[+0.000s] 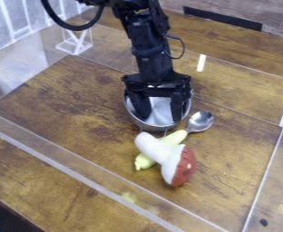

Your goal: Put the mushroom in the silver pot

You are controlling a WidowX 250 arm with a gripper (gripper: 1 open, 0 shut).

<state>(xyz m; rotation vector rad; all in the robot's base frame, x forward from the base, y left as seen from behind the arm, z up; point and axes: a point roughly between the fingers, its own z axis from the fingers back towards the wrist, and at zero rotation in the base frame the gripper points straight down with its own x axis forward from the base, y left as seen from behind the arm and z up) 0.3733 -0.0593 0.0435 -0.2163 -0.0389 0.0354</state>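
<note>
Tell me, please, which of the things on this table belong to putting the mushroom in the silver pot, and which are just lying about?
Part of the job:
- mushroom, lying on the table, not in the pot
- silver pot, under the hand
- hand, open, holding nothing

Just lying about:
- metal spoon, beside the pot
- yellow-green vegetable, touching the mushroom
- white rack, at the back

The mushroom (177, 165) lies on its side on the wooden tabletop — glossy red-brown cap toward the near right, thick white stem angled up-left. The silver pot (156, 111) stands upright farther back — small, round, shiny, low-walled — right next to the mushroom, with nothing visibly inside.
</note>
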